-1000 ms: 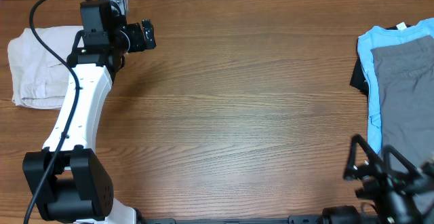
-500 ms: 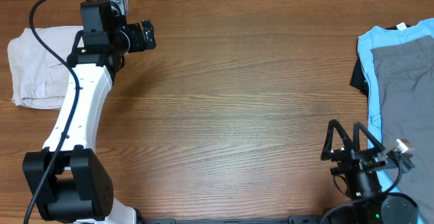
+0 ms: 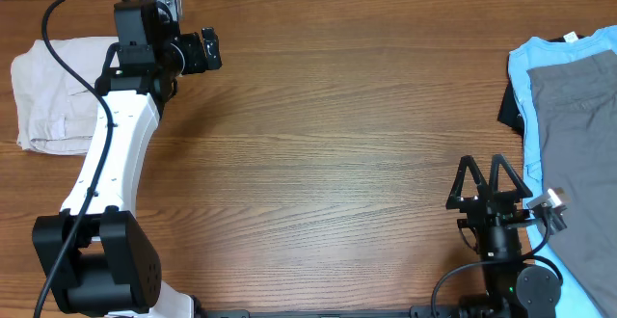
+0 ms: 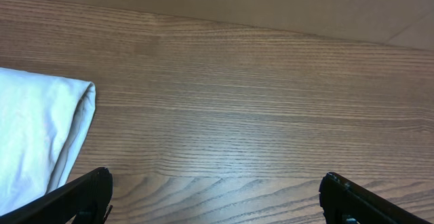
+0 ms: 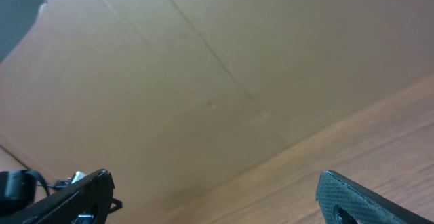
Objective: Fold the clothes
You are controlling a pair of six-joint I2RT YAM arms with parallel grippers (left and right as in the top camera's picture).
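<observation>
The beige shorts [image 3: 53, 92] lie folded in a compact pile at the table's far left edge. A folded corner of them shows at the left of the left wrist view [image 4: 41, 132]. My left gripper [image 3: 209, 50] is open and empty, just right of the shorts, above bare wood; its fingertips show in the left wrist view [image 4: 213, 190]. My right gripper [image 3: 487, 178] is open and empty near the front right, pointing roughly level toward the back of the table; its fingers show in the right wrist view [image 5: 217, 190].
A light blue T-shirt [image 3: 525, 77] with a grey garment [image 3: 578, 125] laid on it sits at the right edge, with a dark item [image 3: 509, 111] beside it. A brown cardboard wall [image 5: 203, 68] stands behind the table.
My right arm has swung left and down from the front right corner, and its gripper now points roughly level. The left arm and the shorts have not moved.
</observation>
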